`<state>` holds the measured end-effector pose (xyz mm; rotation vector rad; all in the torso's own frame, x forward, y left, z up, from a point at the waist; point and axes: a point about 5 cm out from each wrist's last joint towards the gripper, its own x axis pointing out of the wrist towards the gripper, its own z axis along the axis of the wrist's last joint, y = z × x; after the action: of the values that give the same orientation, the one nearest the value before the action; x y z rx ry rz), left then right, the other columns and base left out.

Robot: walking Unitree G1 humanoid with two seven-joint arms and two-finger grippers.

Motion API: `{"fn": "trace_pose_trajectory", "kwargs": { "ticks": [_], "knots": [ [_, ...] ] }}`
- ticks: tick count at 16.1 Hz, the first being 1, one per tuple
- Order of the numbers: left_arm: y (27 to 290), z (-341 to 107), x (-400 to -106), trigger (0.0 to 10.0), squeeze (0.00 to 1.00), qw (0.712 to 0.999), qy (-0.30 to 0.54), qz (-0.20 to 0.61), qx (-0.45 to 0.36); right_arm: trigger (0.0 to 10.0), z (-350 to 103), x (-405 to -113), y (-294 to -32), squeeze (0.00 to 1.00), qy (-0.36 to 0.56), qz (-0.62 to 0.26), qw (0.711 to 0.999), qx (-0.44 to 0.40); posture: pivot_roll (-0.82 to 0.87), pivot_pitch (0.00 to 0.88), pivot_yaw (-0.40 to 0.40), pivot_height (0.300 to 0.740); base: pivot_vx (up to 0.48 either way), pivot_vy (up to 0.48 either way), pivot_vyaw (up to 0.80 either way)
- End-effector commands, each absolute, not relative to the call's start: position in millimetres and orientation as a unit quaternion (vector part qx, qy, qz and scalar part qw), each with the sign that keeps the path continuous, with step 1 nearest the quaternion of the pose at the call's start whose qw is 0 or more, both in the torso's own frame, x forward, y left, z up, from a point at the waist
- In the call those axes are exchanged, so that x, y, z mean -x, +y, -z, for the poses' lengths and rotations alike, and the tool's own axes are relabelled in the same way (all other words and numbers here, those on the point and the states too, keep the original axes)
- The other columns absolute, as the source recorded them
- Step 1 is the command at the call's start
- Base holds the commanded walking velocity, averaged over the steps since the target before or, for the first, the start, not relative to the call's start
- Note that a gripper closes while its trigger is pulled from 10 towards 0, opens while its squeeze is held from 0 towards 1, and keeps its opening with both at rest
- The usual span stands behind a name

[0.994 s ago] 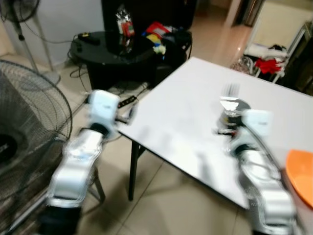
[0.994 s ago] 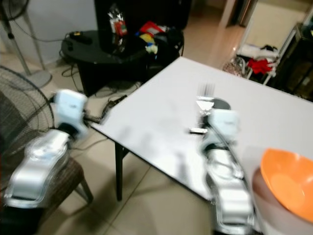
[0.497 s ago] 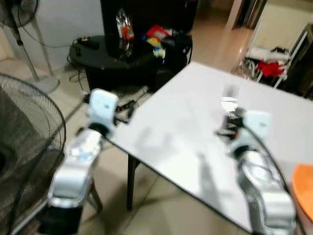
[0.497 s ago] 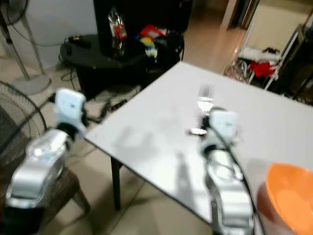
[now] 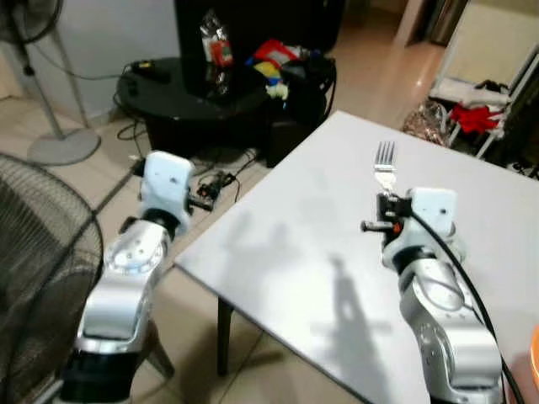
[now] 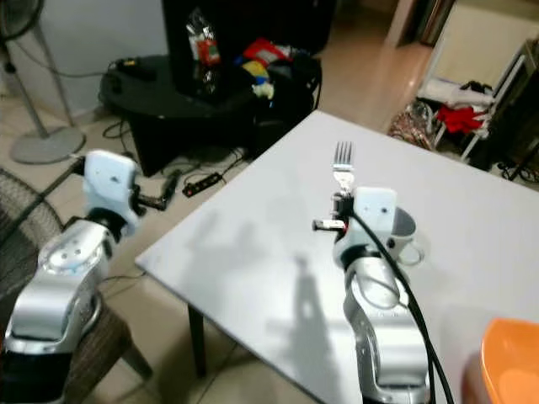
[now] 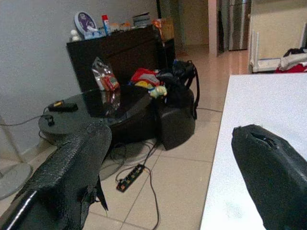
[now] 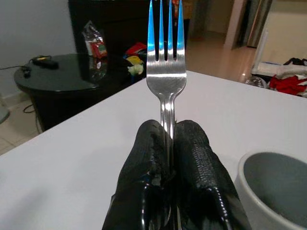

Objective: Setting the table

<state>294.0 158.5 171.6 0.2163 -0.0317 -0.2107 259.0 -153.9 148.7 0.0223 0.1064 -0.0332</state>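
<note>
My right gripper (image 8: 168,132) is shut on the handle of a silver fork (image 8: 166,57), tines pointing forward and slightly up. It hovers over the white table (image 5: 286,252), near the middle of it (image 6: 341,206). A grey mug (image 8: 276,191) stands on the table right beside this gripper. An orange bowl (image 6: 510,370) sits at the near right corner of the table. My left gripper (image 7: 172,139) is open and holds nothing. It hangs off the table's left edge, above the floor (image 5: 204,197).
A black round low table (image 5: 189,88) with a snack bag, toys and a black bag stands beyond the table's far left corner. A power strip (image 5: 215,181) and cables lie on the floor. A fan cage (image 5: 34,261) is at my left. A rack with red clothes (image 5: 476,114) stands far right.
The whole picture has shifted and sharpened, so the camera moved; the orange bowl now sits nearer the right edge. The right gripper still holds the fork, and the left stays open.
</note>
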Motion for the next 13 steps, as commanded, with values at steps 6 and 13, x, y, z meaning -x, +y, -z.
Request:
{"fn": "trace_pose_trajectory", "kwargs": {
  "ticks": [6, 13],
  "knots": [
    [146.7, -171.4, -294.6, 10.0, 0.00, 0.986, -0.016, 0.130, -0.107, 10.0, -151.6, -254.9, -167.0, 0.00, 0.048, 0.046, 0.998, -0.013, 0.03, 0.000, -0.024, 0.740, 0.000, 0.307, -0.65],
    [144.9, -173.1, -298.3, 10.0, 0.00, 0.981, -0.020, 0.131, -0.140, 10.0, -151.7, -254.5, -167.1, 0.00, 0.050, 0.049, 0.997, -0.015, 0.02, 0.000, -0.009, 0.740, 0.000, -0.069, -0.67]
  ]
}}
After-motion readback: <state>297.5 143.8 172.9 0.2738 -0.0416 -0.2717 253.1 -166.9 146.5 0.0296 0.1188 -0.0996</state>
